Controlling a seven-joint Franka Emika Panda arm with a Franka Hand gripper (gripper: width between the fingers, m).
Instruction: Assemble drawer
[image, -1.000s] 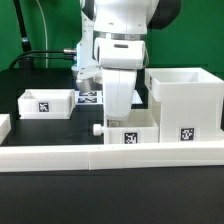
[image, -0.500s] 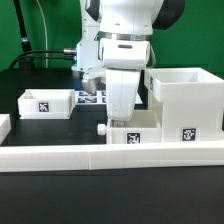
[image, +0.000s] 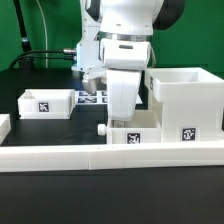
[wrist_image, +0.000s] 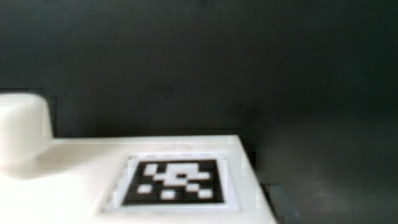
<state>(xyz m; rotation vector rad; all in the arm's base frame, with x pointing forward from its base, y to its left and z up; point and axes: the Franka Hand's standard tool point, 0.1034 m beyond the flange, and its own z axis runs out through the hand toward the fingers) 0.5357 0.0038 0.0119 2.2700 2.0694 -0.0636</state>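
The black table (image: 110, 195) fills the scene, and the white arm (image: 125, 25) comes down over its middle. To the exterior view's right stands the housing (image: 186, 105), a tall open-topped white box, upright, with a tag (image: 187, 133) low on its front. A long low rail (image: 55, 156) runs across the front of the table, near the camera, and the drawer parts all lie behind it. The middle tray (image: 145, 128) sits just beside the housing on the exterior view's left; whether the two touch cannot be told. The left tray (image: 45, 103) lies well apart from it, farther back on the exterior view's left, open side up. Between the two trays, farther back, the marker board (image: 88, 98) lies flat and is partly hidden by the arm. The gripper (image: 121, 112) points straight down at the middle tray's near end; its fingertips are hidden, so whether it is open or closed cannot be told. A small knob (image: 100, 129) sticks out of the middle tray toward the exterior view's left. In the blurred wrist view, a printed square (wrist_image: 178, 181) sits on a flat white face (wrist_image: 80, 158) against the dark table, next to a rounded white form (wrist_image: 22, 130) that cannot be identified.
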